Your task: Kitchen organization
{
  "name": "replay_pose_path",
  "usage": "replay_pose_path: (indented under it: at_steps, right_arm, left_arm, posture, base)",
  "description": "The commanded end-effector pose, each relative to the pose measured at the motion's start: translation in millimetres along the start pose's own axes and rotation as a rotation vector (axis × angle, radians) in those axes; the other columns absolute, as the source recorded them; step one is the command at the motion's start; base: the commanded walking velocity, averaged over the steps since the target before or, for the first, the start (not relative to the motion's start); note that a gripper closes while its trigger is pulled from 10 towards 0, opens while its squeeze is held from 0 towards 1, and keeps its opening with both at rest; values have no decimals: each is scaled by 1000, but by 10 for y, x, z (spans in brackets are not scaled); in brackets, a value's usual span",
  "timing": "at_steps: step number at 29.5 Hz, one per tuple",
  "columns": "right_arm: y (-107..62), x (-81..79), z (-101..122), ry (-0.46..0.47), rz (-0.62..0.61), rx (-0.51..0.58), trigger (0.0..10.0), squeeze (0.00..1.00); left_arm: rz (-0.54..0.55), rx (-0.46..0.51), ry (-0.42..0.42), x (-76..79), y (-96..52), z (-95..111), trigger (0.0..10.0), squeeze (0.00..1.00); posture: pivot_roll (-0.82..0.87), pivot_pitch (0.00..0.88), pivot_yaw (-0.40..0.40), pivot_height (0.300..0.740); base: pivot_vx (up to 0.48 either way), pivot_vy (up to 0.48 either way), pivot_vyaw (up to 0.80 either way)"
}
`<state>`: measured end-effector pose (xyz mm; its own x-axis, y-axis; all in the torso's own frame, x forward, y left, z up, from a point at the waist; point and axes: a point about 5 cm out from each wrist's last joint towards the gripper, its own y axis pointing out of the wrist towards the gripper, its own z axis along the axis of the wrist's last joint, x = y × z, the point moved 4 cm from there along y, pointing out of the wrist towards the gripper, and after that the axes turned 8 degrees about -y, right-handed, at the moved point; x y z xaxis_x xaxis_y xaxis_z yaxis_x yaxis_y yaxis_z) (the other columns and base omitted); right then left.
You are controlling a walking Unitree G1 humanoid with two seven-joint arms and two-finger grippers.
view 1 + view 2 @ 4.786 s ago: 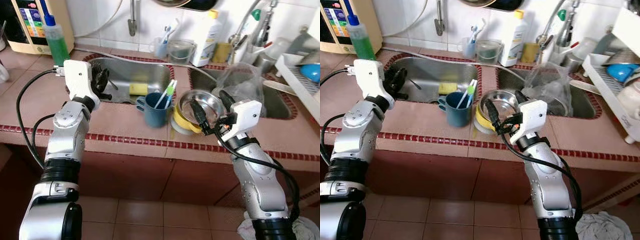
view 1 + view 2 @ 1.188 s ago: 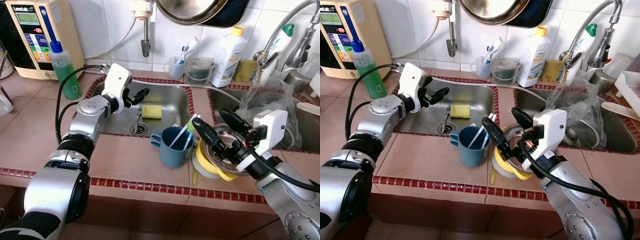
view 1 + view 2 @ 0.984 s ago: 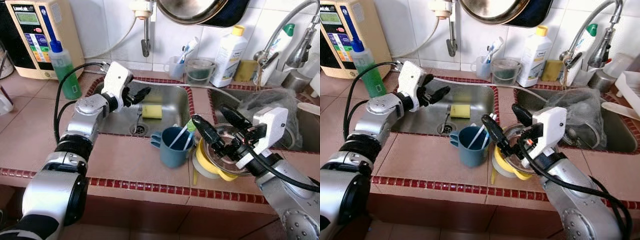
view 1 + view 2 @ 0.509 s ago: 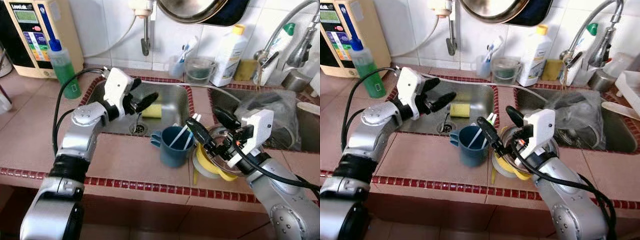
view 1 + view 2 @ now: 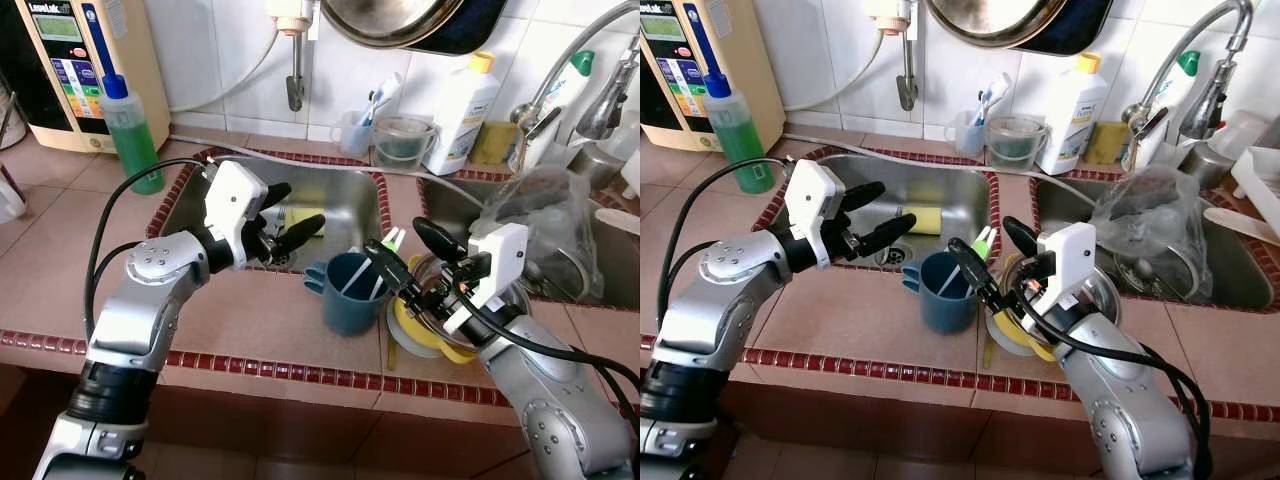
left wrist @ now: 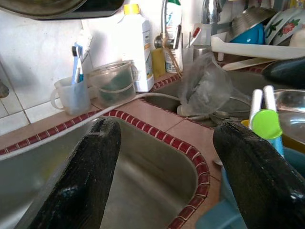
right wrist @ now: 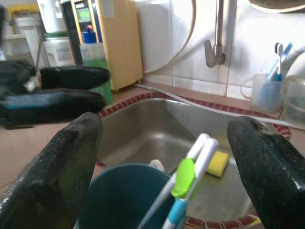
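Observation:
A dark blue mug (image 5: 349, 293) stands on the tiled counter in front of the left sink and holds toothbrushes (image 5: 389, 241) with white and green handles. My right gripper (image 5: 394, 238) is open just right of the mug, with its fingers on either side of the brush handles (image 7: 188, 171) and nothing gripped. My left gripper (image 5: 301, 206) is open over the sink's near edge, left of the mug. A steel bowl (image 5: 437, 300) sits in a yellow bowl under the right gripper. A yellow sponge (image 5: 923, 218) lies in the sink.
A green soap bottle (image 5: 126, 128) and a water purifier (image 5: 58, 48) stand at the back left. A white bottle (image 5: 461, 100), a plastic cup with brushes (image 5: 355, 128) and a clear tub are behind the sinks. A crumpled plastic bag (image 5: 545, 215) lies in the right sink.
My left gripper has come nearer and to the right, toward the mug. My right gripper has shifted left, and its fingers now flank the toothbrush handles. The camera has moved slightly.

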<state>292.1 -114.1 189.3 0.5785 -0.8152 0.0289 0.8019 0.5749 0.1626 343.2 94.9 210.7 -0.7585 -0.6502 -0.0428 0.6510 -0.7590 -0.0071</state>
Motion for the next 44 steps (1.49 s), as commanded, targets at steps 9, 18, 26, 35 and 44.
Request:
replay_pose_path:
  at_steps: [9,18,26,35,44]
  right_arm:
    - [33,64,-51,5,-13,8,10000,0]
    - [30,118,-132,61,-41,7,10000,0]
    - [43,179,-202,152,-60,24,10000,0]
    - [93,249,-217,193,-56,43,10000,0]
    - [145,274,-216,230,-39,48,10000,0]
  left_arm:
    - [-51,-36,-38,288,30,-67,10000,0]
    - [-72,-58,-57,398,48,-100,10000,0]
    - [-77,-67,-55,423,50,-91,10000,0]
    - [-136,-100,-64,532,10,-131,10000,0]
    - [-140,-111,-69,556,3,-158,10000,0]
  posture:
    - [-25,0,-67,740]
    - [-28,0,-64,740]
    - [-25,0,-56,740]
    - [-23,0,-57,740]
    - [-18,0,-59,740]
  base:
    - [0,0,0]
    - [0,0,0]
    - [0,0,0]
    - [0,0,0]
    - [0,0,0]
